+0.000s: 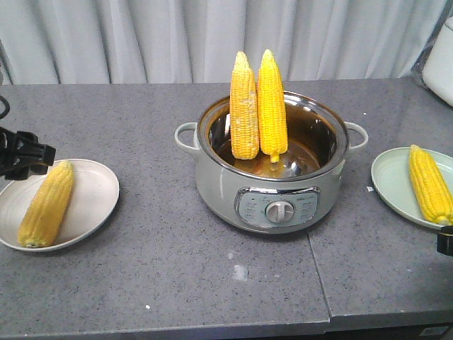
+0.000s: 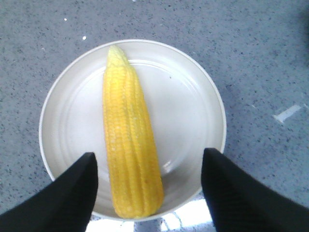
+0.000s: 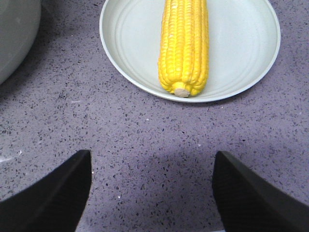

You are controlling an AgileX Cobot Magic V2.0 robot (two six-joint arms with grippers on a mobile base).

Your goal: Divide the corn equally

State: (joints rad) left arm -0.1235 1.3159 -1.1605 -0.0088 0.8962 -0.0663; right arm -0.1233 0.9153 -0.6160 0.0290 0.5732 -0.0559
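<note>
Two corn cobs stand upright, leaning on the far wall of a grey cooking pot at the table's middle. One corn cob lies on the white plate at left, seen lengthwise in the left wrist view. Another corn cob lies on the pale green plate at right, its stub end facing me in the right wrist view. My left gripper hangs open above the white plate, its fingers either side of the cob and apart from it. My right gripper is open over bare tabletop, short of the green plate.
The grey speckled tabletop has a seam running toward the front edge right of the pot. A white appliance stands at the back right corner. Grey curtains hang behind the table. The pot's side shows at the left of the right wrist view.
</note>
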